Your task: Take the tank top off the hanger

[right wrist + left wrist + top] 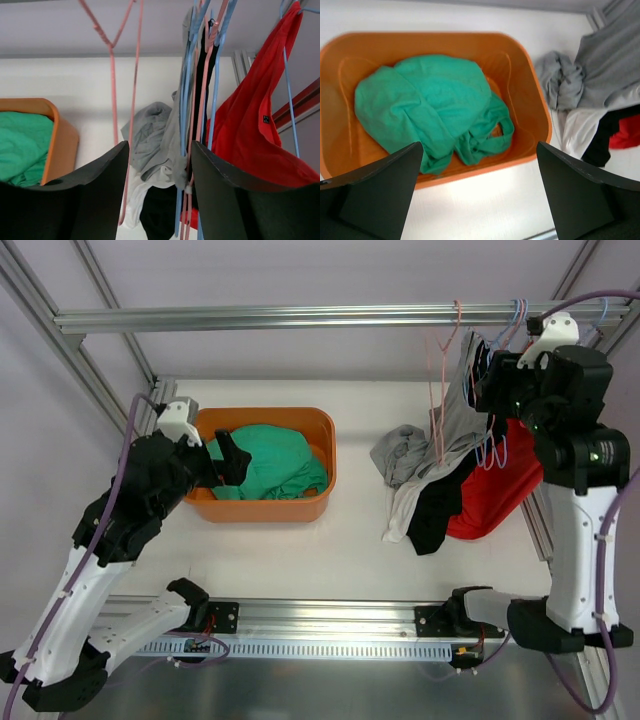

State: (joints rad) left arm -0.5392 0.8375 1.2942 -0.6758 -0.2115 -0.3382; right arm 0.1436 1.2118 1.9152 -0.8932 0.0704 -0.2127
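At the near edge of the white worktop [350,550], two robot arms rise from their bases. The left end effector [479,147] hangs released above an orange bin [522,80], its fingers spread wide and gripping nothing. The green tank top [425,105] lies crumpled inside that bin, off any hanger, with one looped strap resting toward the bin's right wall.

Farther right, the lower ends of several hanging garments trail onto the worktop. A grey garment [400,452] is bunched there, beside a white one [405,505], a black one [435,510] and a red one [495,490].

Above them, the right end effector [160,145] is raised among the hangers. Its fingers stand part-way apart, narrower than the left pair, and nothing is visibly pinched between them. A bare pink hanger [112,75] hangs just left of the gap. The blue hangers [215,100] carrying the clothes hang close behind the fingers, and from the wrist camera it is unclear whether any wire touches them.

At the back, all the hangers hook over an aluminium rail [300,315] that runs across the frame.
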